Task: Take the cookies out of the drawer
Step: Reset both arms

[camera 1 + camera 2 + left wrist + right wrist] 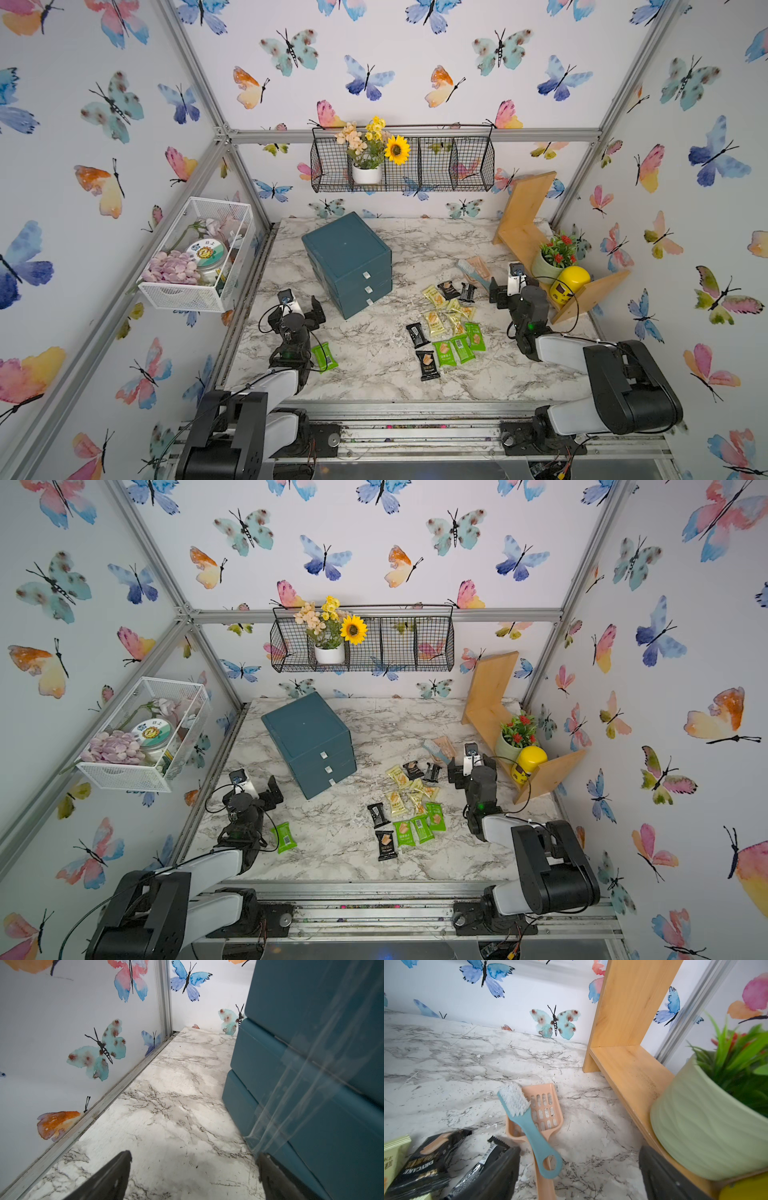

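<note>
Two robot arms (286, 386) reach in from the near edge of a marble counter (374, 386). At left, the left gripper (195, 1156) hovers low, jaws spread wide with nothing between them, pointing toward the far edge beside a blue drawer unit (347, 253) whose three drawers all look pushed in. One green packet (325, 356) lies alone behind that gripper, toward the near edge.

Right of the drawer unit, the cookies (451, 324) lie scattered mid-counter (yellow, green and black packets, most lengthwise from near edge to far). They sit closest to the right gripper (579, 1150), likewise wide open and empty, with two black packets (425, 1163) just beside one finger. Ahead of it, a teal brush (527, 1126) rests across a peach scoop (546, 1109). Whether any packets are inside the drawers cannot be told.
</note>
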Robot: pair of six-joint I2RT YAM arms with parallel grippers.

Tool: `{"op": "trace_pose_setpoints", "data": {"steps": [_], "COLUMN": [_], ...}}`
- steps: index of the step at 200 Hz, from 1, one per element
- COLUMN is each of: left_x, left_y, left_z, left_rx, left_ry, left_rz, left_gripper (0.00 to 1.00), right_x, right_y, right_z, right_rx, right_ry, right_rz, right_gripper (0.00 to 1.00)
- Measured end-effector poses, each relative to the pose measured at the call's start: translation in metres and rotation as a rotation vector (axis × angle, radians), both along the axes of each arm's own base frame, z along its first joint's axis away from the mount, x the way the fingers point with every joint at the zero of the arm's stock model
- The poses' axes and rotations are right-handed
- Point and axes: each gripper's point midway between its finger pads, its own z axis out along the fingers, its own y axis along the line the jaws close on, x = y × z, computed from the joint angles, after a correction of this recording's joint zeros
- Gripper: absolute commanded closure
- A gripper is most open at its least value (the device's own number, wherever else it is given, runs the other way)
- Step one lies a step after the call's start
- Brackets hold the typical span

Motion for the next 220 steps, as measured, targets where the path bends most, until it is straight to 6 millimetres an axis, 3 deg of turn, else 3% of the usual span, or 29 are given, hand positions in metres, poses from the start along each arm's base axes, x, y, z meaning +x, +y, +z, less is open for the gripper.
{"op": "trace_pose_setpoints", "data": {"steps": [44, 71, 111, 156, 220], "left_x": [0.008, 0.012, 0.017, 0.018, 0.019], "left_y": [-0.005, -0.007, -0.008, -0.008, -0.008], "left_z": [-0.001, -0.012, -0.011, -0.008, -0.008], "left_rx": [0.009, 0.017, 0.018, 0.018, 0.018], "left_ry": [-0.030, -0.014, -0.016, -0.025, -0.026], "left_rz": [-0.033, -0.046, -0.049, -0.049, -0.049], "left_gripper": [0.01, 0.02, 0.02, 0.02, 0.02], "right_x": [-0.005, -0.016, -0.029, -0.022, -0.023], "right_y": [0.006, 0.003, -0.030, -0.028, -0.027], "right_z": [-0.004, -0.030, -0.069, -0.048, -0.048], "right_rx": [0.016, 0.028, 0.103, 0.132, 0.135], "right_ry": [0.013, 0.046, 0.103, 0.022, 0.023], "right_rz": [0.048, 0.063, -0.005, 0.013, 0.019], "right_gripper": [0.07, 0.07, 0.01, 0.01, 0.01]}}
